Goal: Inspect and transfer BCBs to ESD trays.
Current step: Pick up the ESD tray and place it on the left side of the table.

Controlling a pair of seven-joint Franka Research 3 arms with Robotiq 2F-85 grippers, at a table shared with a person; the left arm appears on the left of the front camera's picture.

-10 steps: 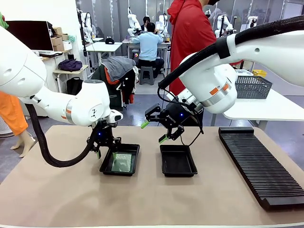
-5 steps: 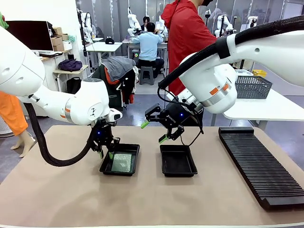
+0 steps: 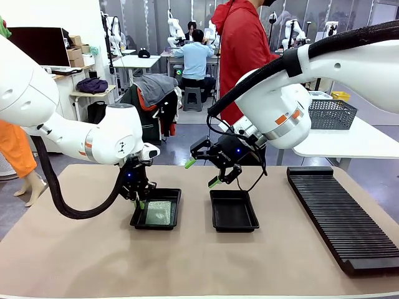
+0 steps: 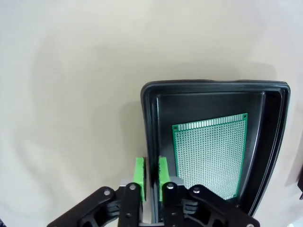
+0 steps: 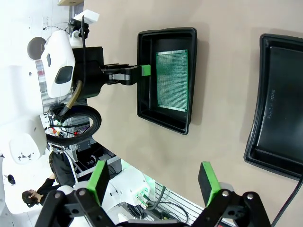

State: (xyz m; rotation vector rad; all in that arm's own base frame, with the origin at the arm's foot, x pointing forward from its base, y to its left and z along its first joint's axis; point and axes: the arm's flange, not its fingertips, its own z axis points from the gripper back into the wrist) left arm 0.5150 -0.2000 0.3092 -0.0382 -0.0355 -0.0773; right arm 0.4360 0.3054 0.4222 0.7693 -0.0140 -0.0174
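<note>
Two black ESD trays sit mid-table. The left tray [image 3: 177, 205] [image 4: 213, 86] [image 5: 165, 33] holds one green speckled BCB [image 3: 159, 213] [image 4: 210, 156] [image 5: 172, 80] lying flat on its floor. My left gripper [image 3: 138, 200] [image 4: 151, 174] is shut on that tray's left rim, green pads pinching the wall from either side. The right tray [image 3: 234, 228] [image 5: 279, 94] has nothing in it. My right gripper [image 3: 201, 173] [image 5: 152, 182] hangs open above and behind the right tray, holding nothing.
A long black slotted rack [image 3: 336, 212] lies along the table's right side. A grey mesh basket [image 3: 330, 113] stands on a white table behind it. A person in a red top [image 3: 249, 43] stands at the far edge.
My left gripper has closed onto the left tray's rim, and the tray has shifted slightly to the left. The right arm has stayed put.
</note>
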